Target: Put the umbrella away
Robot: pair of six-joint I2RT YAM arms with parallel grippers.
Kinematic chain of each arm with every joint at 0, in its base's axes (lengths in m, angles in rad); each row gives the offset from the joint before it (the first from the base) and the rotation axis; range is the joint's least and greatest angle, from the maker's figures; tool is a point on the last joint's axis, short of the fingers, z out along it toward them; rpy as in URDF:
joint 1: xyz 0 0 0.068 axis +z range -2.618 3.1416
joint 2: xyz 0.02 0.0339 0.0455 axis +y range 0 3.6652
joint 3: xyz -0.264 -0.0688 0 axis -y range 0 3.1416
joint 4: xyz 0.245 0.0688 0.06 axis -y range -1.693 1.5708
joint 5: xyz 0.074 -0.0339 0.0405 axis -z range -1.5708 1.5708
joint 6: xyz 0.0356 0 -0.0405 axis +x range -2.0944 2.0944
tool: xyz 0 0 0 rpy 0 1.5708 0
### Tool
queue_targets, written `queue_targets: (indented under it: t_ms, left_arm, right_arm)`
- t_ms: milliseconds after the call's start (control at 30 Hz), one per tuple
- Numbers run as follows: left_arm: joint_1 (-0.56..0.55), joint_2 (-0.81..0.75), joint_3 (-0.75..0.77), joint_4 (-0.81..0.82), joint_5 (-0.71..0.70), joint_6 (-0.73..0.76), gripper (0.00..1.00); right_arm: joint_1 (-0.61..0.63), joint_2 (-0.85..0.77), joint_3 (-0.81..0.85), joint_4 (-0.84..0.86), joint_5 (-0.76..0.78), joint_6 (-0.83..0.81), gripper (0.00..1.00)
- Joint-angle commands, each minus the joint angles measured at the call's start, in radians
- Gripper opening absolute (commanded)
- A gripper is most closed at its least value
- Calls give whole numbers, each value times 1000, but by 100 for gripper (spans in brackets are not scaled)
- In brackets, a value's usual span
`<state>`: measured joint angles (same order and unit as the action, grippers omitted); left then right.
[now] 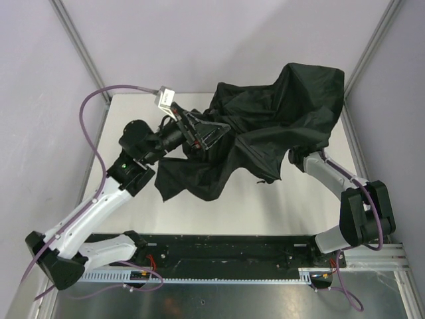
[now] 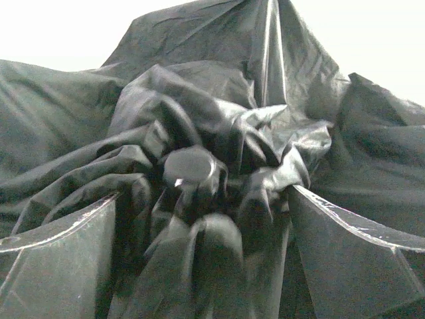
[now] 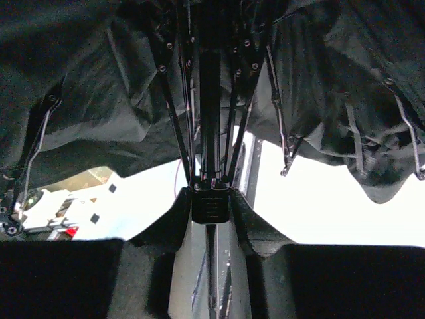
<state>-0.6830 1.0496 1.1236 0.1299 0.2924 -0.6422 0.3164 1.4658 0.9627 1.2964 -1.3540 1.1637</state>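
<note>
Left pincer point(image 2: 202, 196): spread wide and empty, facing the bunched crown.
Cap point(image 2: 189, 169): dead ahead, just beyond its tips.
Right pincer point(image 3: 211, 194): closed narrowly around the shaft point(image 3: 209, 100).
Umbrella point(image 1: 279, 113): half collapsed, held up above the surface point(image 1: 219, 216), with its axis running from one arm to the other.

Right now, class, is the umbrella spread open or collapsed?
Collapsed, not yet rolled up. The umbrella fabric hangs slack and crumpled around its cap, and the ribs are folded in toward the shaft.
</note>
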Motion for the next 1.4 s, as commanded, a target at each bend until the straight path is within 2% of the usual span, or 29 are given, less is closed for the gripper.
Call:
queue_targets:
  t_ms: [0, 67, 133, 233, 300, 467, 533, 633, 733, 833, 1000, 1133, 1233, 1300, 1333, 1367]
  left_arm:
    - [-25, 89, 76, 138, 159, -90, 99]
    - [-24, 121, 94, 160, 186, -120, 100]
    - [-25, 142, 107, 187, 205, -139, 94]
    - [-25, 150, 109, 213, 203, -141, 72]
    - [-26, 143, 103, 237, 201, -138, 53]
    - [-25, 104, 70, 275, 176, -133, 12]
    - [-25, 81, 51, 278, 143, -129, 3]
    - [-23, 44, 24, 279, 73, -117, 0]
    - [-19, 18, 9, 279, 25, -110, 0]
    - [-15, 2, -6, 278, -13, -112, 0]
    - [5, -15, -30, 276, -53, -166, 0]
    - [16, -16, -30, 270, -60, -191, 0]
    - [19, -12, -31, 264, -55, -199, 0]
    - [19, -10, -36, 260, -51, -210, 0]
    - [20, -9, -40, 257, -49, -216, 0]
    - [20, -9, -44, 255, -44, -222, 0]
  right_arm:
    - [39, -37, 11, 262, -7, 25, 0]
    - [45, -42, 11, 262, -11, 31, 0]
    - [52, -47, 11, 262, -14, 33, 0]
    - [53, -49, 11, 262, -10, 42, 0]
    - [38, -52, -5, 261, 27, 47, 0]
    - [-7, -88, -127, 224, 206, 32, 38]
    - [-12, -119, -185, 147, 296, -2, 50]
    - [12, -210, -254, -116, 415, -154, 65]
    - [67, -339, -271, -469, 534, -381, 73]
    - [102, -464, -274, -724, 664, -544, 79]
    - [157, -584, -288, -920, 784, -695, 83]
    - [253, -625, -294, -990, 868, -774, 83]
    - [337, -646, -295, -980, 981, -805, 80]
    - [406, -648, -295, -956, 1082, -844, 71]
    - [442, -645, -295, -941, 1141, -872, 59]
    - [471, -637, -295, -923, 1187, -897, 43]
